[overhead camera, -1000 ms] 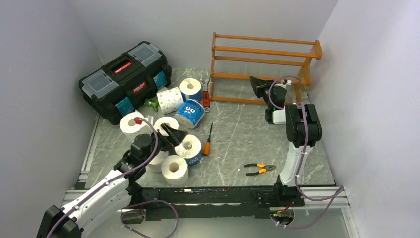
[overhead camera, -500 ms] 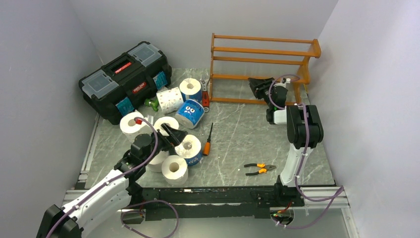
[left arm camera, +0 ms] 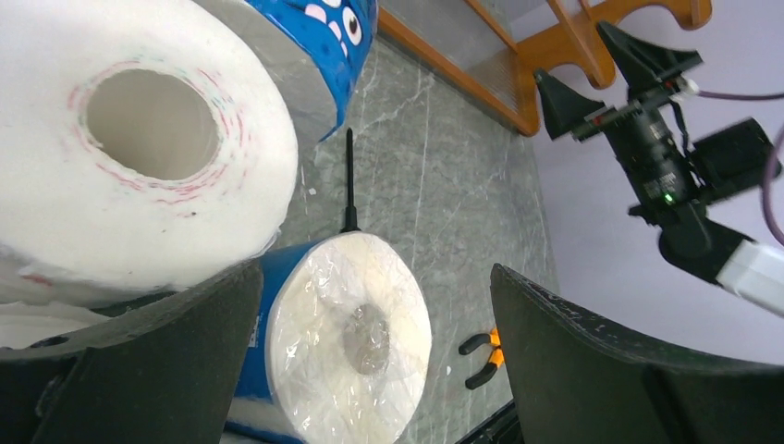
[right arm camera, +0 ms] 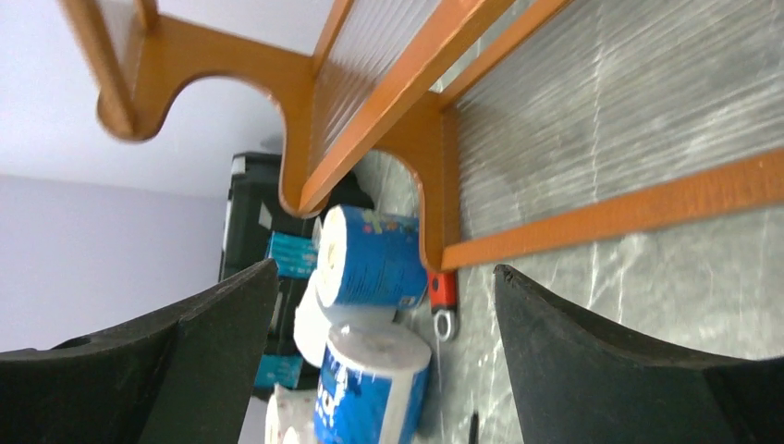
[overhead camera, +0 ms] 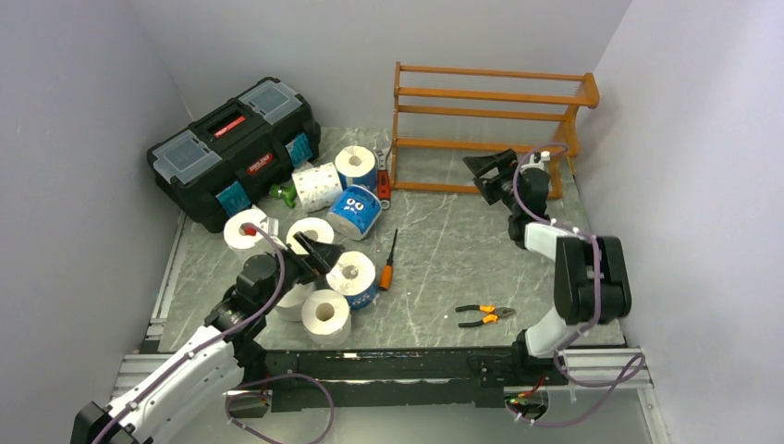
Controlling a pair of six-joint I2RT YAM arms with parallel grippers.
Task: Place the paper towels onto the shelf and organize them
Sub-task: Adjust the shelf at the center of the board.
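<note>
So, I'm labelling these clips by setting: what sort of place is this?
Probably a lab test booth: plain grey walls box in a marble-look table, with a toolbox, shelf and paper towels staged on it.

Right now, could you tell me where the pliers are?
In the top view, the pliers lie left of the right arm's base, right of the screwdriver.

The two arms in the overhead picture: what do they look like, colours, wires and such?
Both the left arm and the right arm mix white shells with chunky black joints. A thin purple cable runs along each. The jaws are matte black, broad wedges tapering to points. A small green light glows on the right wrist.
</note>
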